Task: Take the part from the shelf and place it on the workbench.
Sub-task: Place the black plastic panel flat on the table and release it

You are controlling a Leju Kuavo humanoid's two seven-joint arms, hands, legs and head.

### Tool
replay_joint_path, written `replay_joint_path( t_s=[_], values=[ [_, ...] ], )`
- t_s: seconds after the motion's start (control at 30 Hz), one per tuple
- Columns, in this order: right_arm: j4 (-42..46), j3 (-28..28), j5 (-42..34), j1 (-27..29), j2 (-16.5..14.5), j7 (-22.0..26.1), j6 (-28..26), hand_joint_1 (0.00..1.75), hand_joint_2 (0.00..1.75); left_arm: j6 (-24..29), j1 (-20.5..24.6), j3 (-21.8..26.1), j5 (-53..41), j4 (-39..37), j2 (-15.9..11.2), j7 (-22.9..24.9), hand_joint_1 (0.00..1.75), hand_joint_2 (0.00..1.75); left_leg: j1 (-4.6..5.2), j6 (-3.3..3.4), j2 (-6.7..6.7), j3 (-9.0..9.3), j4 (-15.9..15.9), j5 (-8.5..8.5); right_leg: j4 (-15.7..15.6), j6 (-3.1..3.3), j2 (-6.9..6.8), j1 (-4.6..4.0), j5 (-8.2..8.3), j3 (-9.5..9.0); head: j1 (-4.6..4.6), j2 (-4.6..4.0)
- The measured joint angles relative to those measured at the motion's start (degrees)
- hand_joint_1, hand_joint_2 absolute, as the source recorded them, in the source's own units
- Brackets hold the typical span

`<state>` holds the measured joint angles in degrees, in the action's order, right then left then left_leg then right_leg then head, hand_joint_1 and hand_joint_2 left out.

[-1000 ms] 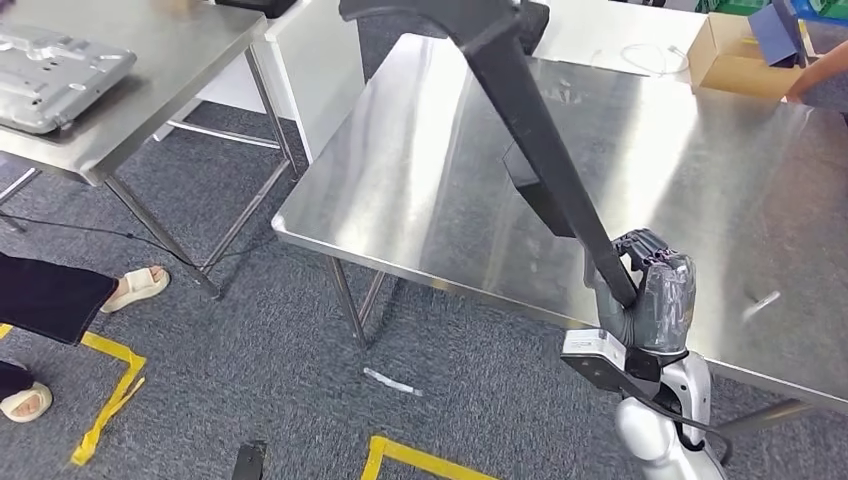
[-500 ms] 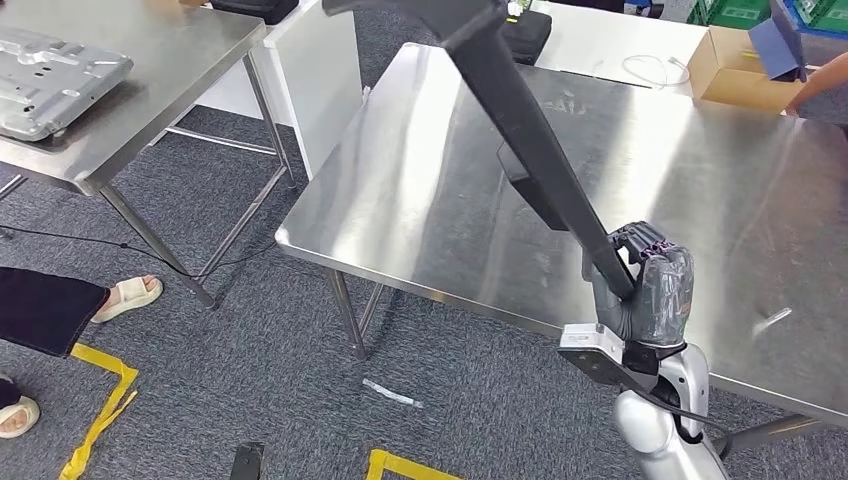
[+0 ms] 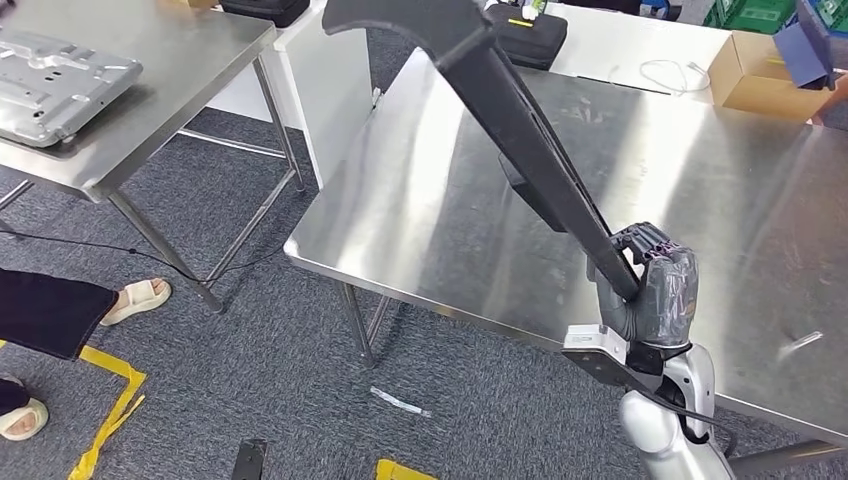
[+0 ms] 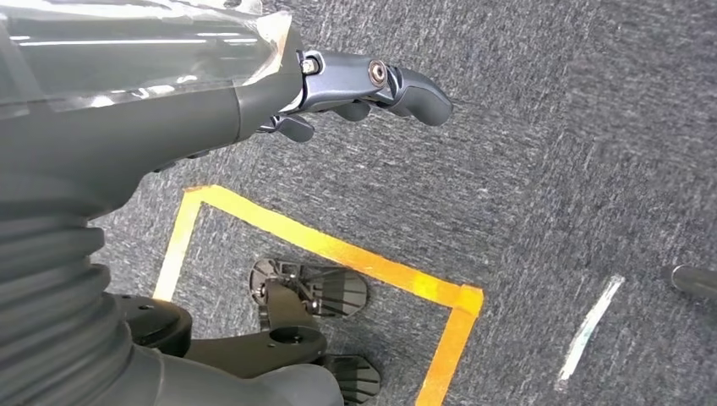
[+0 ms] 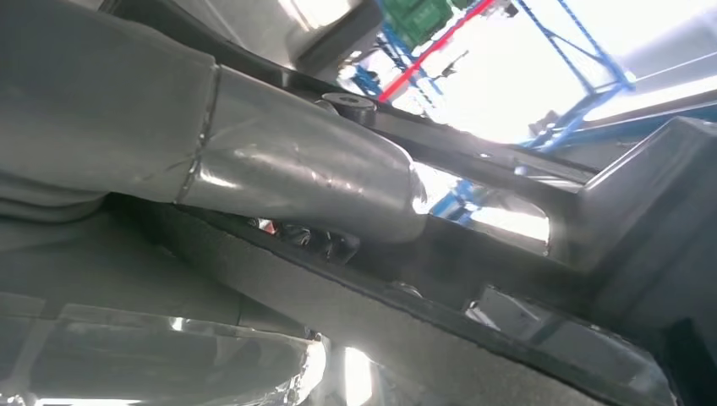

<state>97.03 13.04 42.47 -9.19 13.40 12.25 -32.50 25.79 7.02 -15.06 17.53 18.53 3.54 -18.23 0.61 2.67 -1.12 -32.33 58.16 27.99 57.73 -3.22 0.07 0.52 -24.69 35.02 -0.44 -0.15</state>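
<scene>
In the head view, the workbench [image 3: 480,230] takes the centre and the right of the frame. The right hand [image 3: 645,290] is at the lower right, over the near edge of the workbench, and it grips the low end of the long part [image 3: 520,120], which runs up to the top centre of the frame. A second table [image 3: 170,90] stands at the upper left, with a metal plate [image 3: 55,75] on it. A cardboard box [image 3: 765,75] is at the upper right. A person's feet [image 3: 135,297] are on the floor at the lower left, beside floor tape [image 3: 110,410]. The left hand [image 4: 363,85] hangs above the floor.
</scene>
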Motion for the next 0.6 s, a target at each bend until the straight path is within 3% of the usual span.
replay_joint_path(
  t_s=[0.1,0.13,0.2,0.27,0.3,0.37,0.4,0.47,0.6],
  values=[
    [0.0,0.0,0.0,-0.1,0.0,-0.2,0.0,1.75,0.0,0.0,0.1,0.0,0.0,0.0,0.0,0.0,0.0,1.75,-0.28,-0.9,0.22,-0.78,2.0,1.4,-0.4,1.17,0.02,0.67,-0.3,-0.76,-0.1,0.0],
    [0.0,0.0,0.0,-0.2,0.0,-0.2,0.0,1.75,0.0,0.0,0.1,0.0,0.0,0.0,0.0,0.0,0.0,1.75,-0.41,-1.22,0.31,-2.11,4.7,2.68,-0.5,1.59,-0.01,0.88,-0.48,-1.16,-0.16,0.0],
    [0.0,0.1,0.0,-0.2,0.0,-0.2,0.0,1.75,0.0,0.0,0.0,0.0,0.0,0.0,0.0,0.0,0.0,1.75,-0.71,-1.73,0.44,-6.61,12.9,5.57,-0.4,2.21,-0.09,0.8,-0.94,-1.73,-0.25,0.0],
    [-0.1,0.1,0.0,-0.2,-0.1,-0.2,0.0,1.75,0.0,0.0,-0.1,0.0,0.0,0.0,0.0,0.0,0.0,1.75,-1.05,-2.05,0.58,-9.82,16.6,5.3,-0.4,2.38,-0.06,0.78,-1.35,-2.19,-0.27,0.0],
    [-0.1,0.2,0.1,-0.2,-0.1,-0.2,0.0,1.75,0.0,0.0,-0.1,0.0,0.0,0.0,0.0,0.0,0.0,1.75,-1.19,-2.12,0.66,-9.76,15.2,3.64,-0.4,2.32,-0.02,0.82,-1.57,-2.47,-0.27,0.0],
    [-0.2,0.2,0.1,-0.3,-0.1,-0.3,0.0,1.75,0.0,0.0,-0.1,0.0,0.0,0.0,-0.1,0.0,0.0,1.75,-1.44,-2.11,0.84,-7.11,8.1,-0.82,-0.4,1.91,0.06,0.92,-2.13,-3.13,-0.28,0.0],
    [-0.2,0.2,0.1,-0.3,-0.1,-0.3,0.1,1.75,0.0,0.0,-0.1,0.0,0.0,0.0,-0.1,0.0,0.0,1.75,-1.42,-2.09,0.9,-5.48,4.6,-2.22,-0.3,1.59,0.1,0.75,-2.42,-3.33,-0.29,0.0],
    [-0.3,0.2,0.2,-0.5,-0.2,-0.4,0.1,1.75,0.0,0.0,0.0,0.0,0.1,0.0,-0.1,0.0,0.0,1.75,-1.19,-1.79,0.88,-3.76,1.0,-3.0,-0.3,0.94,0.15,0.47,-2.76,-3.4,-0.29,0.0],
    [-0.4,0.3,0.2,-0.8,-0.2,-0.4,0.2,1.75,0.0,0.0,0.0,0.0,0.1,0.0,-0.1,0.1,0.0,1.75,-0.91,-0.21,0.61,-3.18,0.4,-2.89,0.8,-0.02,0.0,0.51,-3.7,-2.78,-0.24,0.0]
  ],
)
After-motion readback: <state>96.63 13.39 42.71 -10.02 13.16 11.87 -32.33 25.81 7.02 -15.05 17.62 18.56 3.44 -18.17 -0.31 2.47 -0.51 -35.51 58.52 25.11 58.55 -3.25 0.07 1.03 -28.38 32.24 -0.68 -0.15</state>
